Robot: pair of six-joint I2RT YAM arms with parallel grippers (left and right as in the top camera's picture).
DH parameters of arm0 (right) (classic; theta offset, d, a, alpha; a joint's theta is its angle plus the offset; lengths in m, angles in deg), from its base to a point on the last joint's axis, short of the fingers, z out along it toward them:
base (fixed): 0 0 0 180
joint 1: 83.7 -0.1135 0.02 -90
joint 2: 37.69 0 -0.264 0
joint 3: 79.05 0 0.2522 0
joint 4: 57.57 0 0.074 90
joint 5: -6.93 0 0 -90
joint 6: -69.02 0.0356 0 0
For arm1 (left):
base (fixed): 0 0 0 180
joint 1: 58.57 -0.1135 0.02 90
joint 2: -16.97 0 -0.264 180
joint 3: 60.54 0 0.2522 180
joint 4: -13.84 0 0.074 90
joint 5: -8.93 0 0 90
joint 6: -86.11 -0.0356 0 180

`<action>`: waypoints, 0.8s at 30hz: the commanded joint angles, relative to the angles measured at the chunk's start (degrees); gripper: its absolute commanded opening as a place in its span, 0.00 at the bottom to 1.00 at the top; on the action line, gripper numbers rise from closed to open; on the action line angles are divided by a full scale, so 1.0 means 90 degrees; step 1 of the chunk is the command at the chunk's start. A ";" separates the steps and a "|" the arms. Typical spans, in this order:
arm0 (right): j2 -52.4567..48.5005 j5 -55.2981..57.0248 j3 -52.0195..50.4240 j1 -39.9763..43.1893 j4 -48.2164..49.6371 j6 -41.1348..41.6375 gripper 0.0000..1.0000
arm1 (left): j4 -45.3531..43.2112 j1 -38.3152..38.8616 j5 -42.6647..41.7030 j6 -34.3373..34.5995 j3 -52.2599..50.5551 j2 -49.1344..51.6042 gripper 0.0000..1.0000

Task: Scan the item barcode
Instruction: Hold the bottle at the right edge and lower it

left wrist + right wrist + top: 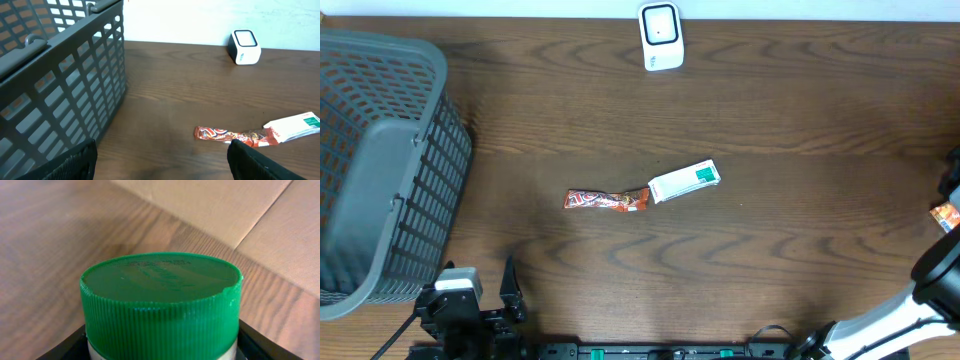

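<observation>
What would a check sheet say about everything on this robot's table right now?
Surface: dark wooden table, no spills seen.
Job's things: white scanner at the far edge; green-capped bottle in the right gripper; red snack wrapper touching a white-green packet mid-table.
Clutter: grey basket at left.
Grippers: left gripper open, empty; right gripper shut on the bottle.
Cables: thin cable by the left arm's base.
Surroundings: pale wall behind the table.

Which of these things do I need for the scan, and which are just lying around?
For the job:
- scanner
- green-capped bottle, gripped

Lying about for now:
- red snack wrapper
- white-and-green packet
- grey basket
</observation>
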 commanded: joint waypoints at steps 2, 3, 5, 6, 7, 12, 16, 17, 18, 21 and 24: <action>-0.0253 0.0041 0.0134 -0.0095 0.0311 -0.0233 0.62 | 0.0015 0.0022 -0.0039 0.0005 0.0012 -0.0039 0.84; -0.0301 0.0041 0.0134 -0.0109 0.0372 -0.0233 0.63 | 0.0015 0.0022 -0.0039 0.0005 0.0012 -0.0039 0.84; -0.0362 -0.0015 0.0134 -0.0119 0.0427 -0.0233 0.65 | 0.0015 0.0022 -0.0039 0.0005 0.0012 -0.0039 0.84; -0.0376 -0.0104 0.0134 -0.0121 0.0425 -0.0236 0.66 | 0.0015 0.0022 -0.0039 0.0005 0.0012 -0.0039 0.84; -0.0396 -0.0153 0.0134 -0.0121 0.0410 -0.0236 0.66 | 0.0015 0.0022 -0.0039 0.0005 0.0012 -0.0039 0.84; -0.0425 -0.0172 0.0134 -0.0119 0.0250 -0.0233 0.73 | 0.0015 0.0022 -0.0039 0.0005 0.0012 -0.0039 0.84; -0.0425 -0.0172 0.0134 -0.0119 0.0134 -0.0233 0.80 | 0.0015 0.0022 -0.0039 0.0005 0.0012 -0.0039 0.84; -0.0425 -0.0172 0.0134 -0.0121 0.0107 -0.0231 0.82 | 0.0015 0.0022 -0.0039 0.0005 0.0012 -0.0041 0.84; -0.0425 -0.0172 0.0134 -0.0121 0.0083 -0.0231 0.85 | 0.0015 0.0022 -0.0039 0.0005 0.0012 -0.0039 0.84; -0.0423 -0.0177 0.0134 -0.0121 0.0051 -0.0231 0.92 | 0.0015 0.0022 -0.0039 0.0005 0.0012 -0.0039 0.84; -0.0393 -0.0306 0.0134 -0.0121 0.0024 -0.0231 0.99 | 0.0015 0.0022 -0.0039 0.0005 0.0012 -0.0039 0.84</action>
